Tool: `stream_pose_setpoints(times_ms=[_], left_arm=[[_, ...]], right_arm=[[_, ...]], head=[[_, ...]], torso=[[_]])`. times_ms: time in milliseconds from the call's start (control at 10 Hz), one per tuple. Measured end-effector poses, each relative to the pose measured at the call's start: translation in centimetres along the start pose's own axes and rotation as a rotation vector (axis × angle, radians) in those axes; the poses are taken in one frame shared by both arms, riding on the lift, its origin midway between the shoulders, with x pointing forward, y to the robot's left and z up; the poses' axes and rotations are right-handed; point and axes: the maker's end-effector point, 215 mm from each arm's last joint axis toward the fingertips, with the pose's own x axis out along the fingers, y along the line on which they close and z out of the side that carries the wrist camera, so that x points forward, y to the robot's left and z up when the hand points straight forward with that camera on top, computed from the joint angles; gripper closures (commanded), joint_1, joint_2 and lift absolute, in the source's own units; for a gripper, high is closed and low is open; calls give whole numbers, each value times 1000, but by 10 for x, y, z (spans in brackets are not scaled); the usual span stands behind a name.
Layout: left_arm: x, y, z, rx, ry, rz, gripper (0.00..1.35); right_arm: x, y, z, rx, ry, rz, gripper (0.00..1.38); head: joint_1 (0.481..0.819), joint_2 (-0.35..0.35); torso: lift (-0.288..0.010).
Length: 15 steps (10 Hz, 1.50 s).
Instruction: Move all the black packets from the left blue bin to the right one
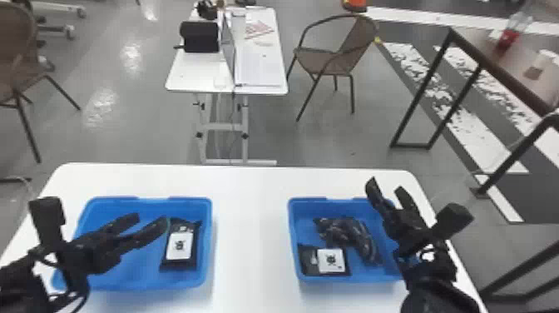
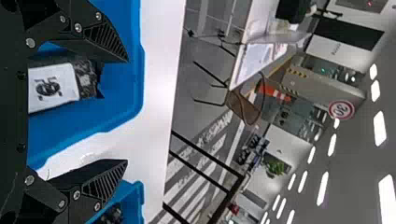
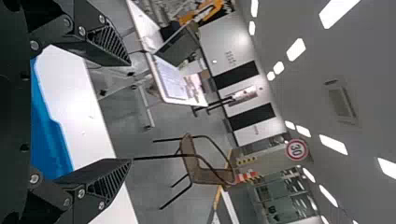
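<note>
My left gripper is over the left blue bin, its fingers apart, just left of a black packet with a white label. That packet also appears in the left wrist view, beyond the open left gripper. Over the right side of the right blue bin stands my right gripper, open and holding nothing. Inside that bin a labelled black packet lies near the front, with crumpled black packets behind it. In the right wrist view the right gripper has widely spread fingers.
Both bins stand on a white table, a strip of tabletop between them. Beyond it are a second white table with a laptop, a brown chair and a dark-framed table at the right.
</note>
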Motion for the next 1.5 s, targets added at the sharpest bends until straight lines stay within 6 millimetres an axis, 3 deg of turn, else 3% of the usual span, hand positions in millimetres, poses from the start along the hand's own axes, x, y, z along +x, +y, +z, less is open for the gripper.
stream_pose_setpoints(times_ms=[200,500,800,1500], left_arm=[[6,8,-32,-35,146,54,292],[-1,26,-69,-89,389,152,291],[9,36,-83,-86,494,162,297],[54,23,-92,-104,522,41,334]], right_arm=[[-15,18,26,80,-105,10,170],[-23,45,42,144,-161,61,170],[-23,56,44,173,-173,84,170],[-28,56,33,204,-164,77,170]], head=[[695,-147],[695,-120],[695,-108],[695,-140]], torso=[[0],[0],[0],[0]])
